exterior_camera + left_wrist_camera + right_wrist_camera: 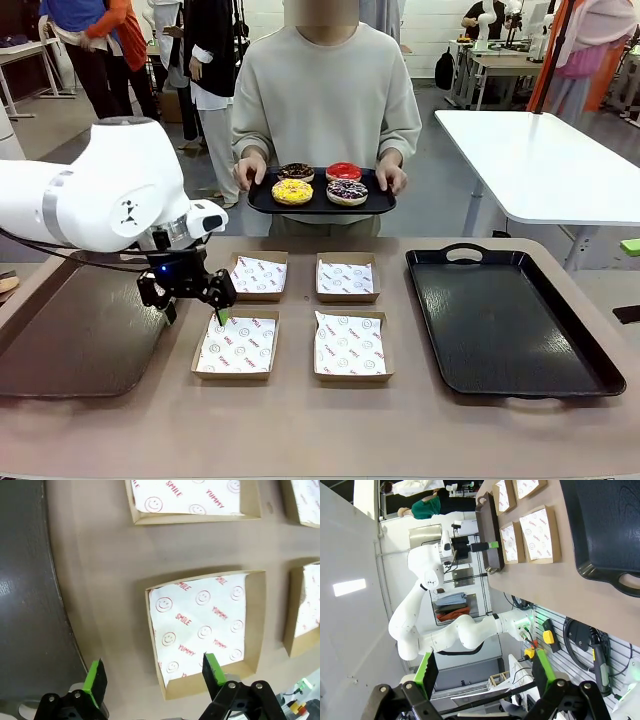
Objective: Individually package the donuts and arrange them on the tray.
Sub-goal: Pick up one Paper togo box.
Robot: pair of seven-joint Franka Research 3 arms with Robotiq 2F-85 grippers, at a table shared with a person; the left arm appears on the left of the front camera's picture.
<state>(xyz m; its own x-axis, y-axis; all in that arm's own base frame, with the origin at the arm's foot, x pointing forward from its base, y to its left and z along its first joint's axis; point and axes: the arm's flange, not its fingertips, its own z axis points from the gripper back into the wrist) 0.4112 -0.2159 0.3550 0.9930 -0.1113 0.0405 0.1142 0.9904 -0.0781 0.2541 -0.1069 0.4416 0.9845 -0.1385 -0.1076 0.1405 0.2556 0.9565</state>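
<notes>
A person at the far side holds a small black serving tray (262, 203) carrying the four donuts: chocolate-brown with sprinkles (295, 172), glossy red (343, 171), yellow (292, 191) and dark purple with sprinkles (347, 191). Four paper-lined cardboard boxes lie mid-table; the near-left box (237, 345) (205, 630) is closest to my left gripper (196, 311) (152, 675). That gripper hangs open over the box's left edge, holding nothing. My right gripper (485, 672) is open and holds nothing, off the table's side, far from the boxes.
A large black tray (510, 320) (600, 530) with handles lies on the table's right. A dark flat tray (70, 340) (25, 605) lies at the left. Boxes also sit at far left (258, 276), far right (347, 277) and near right (352, 347). A white table (540, 160) stands behind.
</notes>
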